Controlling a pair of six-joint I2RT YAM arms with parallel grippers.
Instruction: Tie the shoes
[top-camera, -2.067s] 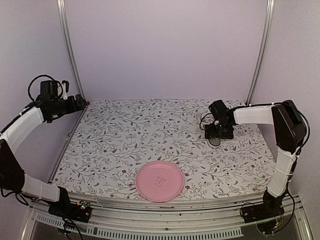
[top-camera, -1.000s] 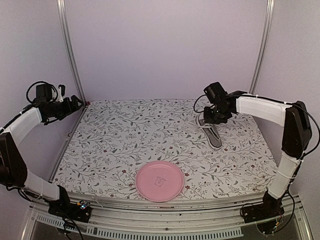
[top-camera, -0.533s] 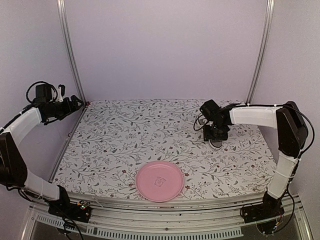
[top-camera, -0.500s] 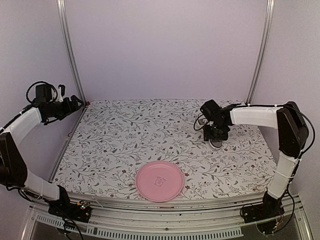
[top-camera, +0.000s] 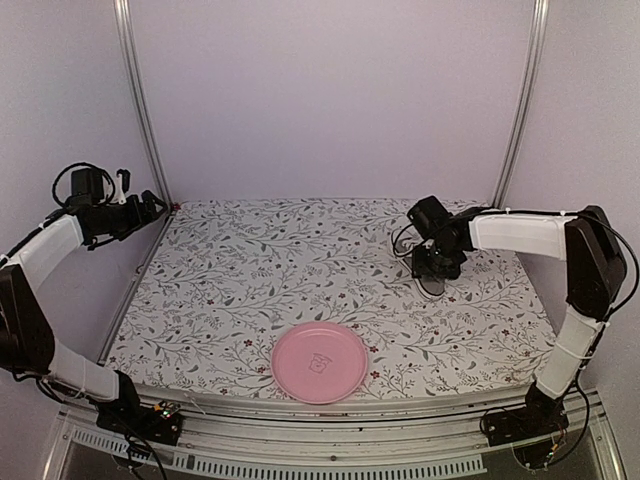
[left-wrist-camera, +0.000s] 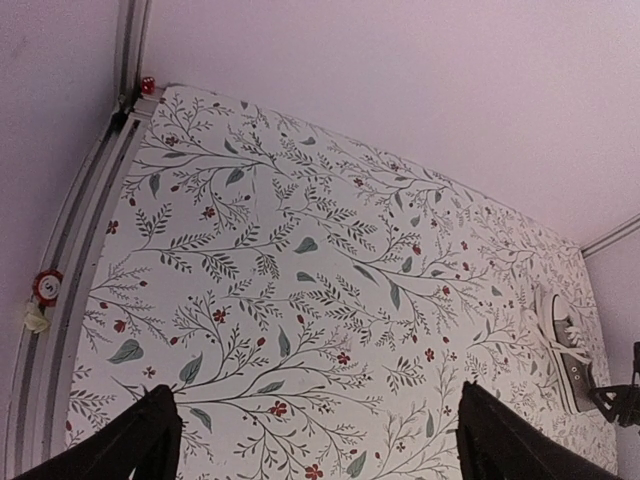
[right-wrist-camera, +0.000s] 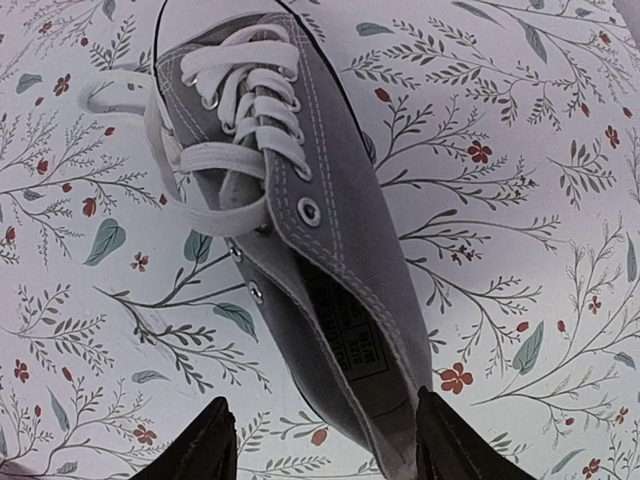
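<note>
Right gripper (right-wrist-camera: 325, 442) hangs low over the far right of the flower-printed table (top-camera: 250, 270), jaws parted partway and gripping nothing. The heel of the grey sneaker (right-wrist-camera: 300, 230) lies between its fingertips, one fingertip (right-wrist-camera: 445, 440) just beside the heel, contact unclear. The toe points away from the tool, and the white laces (right-wrist-camera: 215, 215) lie loose and untied. A dark label (right-wrist-camera: 350, 340) on the insole carries print too small to read. Left gripper (left-wrist-camera: 320, 440), spread wide and empty, is raised at the far left corner, well apart from the sneaker. A pink plate (top-camera: 295, 360) sits at the near edge
</note>
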